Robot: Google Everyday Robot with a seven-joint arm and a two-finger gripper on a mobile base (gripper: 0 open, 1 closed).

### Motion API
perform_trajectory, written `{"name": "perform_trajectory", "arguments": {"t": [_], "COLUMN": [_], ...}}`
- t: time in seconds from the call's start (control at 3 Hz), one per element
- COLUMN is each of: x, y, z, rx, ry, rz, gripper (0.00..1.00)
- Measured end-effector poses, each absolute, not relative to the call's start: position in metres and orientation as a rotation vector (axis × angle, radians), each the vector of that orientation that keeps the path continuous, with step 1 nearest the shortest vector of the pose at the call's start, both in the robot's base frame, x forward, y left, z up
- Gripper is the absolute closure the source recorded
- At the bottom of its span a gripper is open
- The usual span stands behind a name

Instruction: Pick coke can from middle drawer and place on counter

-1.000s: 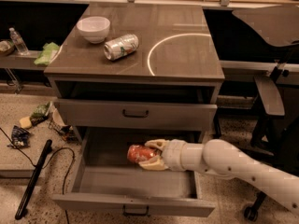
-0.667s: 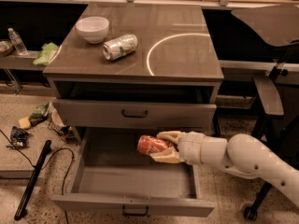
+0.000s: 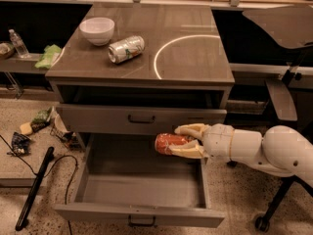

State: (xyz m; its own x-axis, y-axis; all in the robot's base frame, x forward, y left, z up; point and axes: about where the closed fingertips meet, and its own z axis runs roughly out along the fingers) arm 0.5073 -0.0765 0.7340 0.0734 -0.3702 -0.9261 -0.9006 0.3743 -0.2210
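The red coke can (image 3: 168,143) lies sideways in my gripper (image 3: 182,140), whose cream fingers (image 3: 190,129) are shut above and below it. The gripper holds the can over the right back part of the open middle drawer (image 3: 142,212), just under the closed drawer front (image 3: 142,118) above. The white arm reaches in from the right. The glossy grey-brown counter (image 3: 190,58) with its white arc is above, at the top of the cabinet.
On the counter stand a white bowl (image 3: 97,30) and a silver-and-green can (image 3: 126,49) lying on its side. A bottle (image 3: 18,43) and green cloth (image 3: 48,56) sit on the left shelf. Litter, a cable and a black rod (image 3: 33,190) lie on the floor at left.
The gripper has lifted the coke can up and to the right, from low inside the drawer to the height of the drawer front above.
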Motion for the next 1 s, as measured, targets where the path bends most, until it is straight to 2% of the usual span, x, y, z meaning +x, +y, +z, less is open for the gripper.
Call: {"name": "perform_trajectory", "arguments": {"t": [0.67, 1.0], "x": [0.517, 0.516], "y": [-0.059, -0.058], "z": [0.800, 0.798], "rx": [-1.315, -1.315], "ry": [1.422, 1.422], "rz": [0.475, 0.480], "gripper": [0.97, 0.74]}}
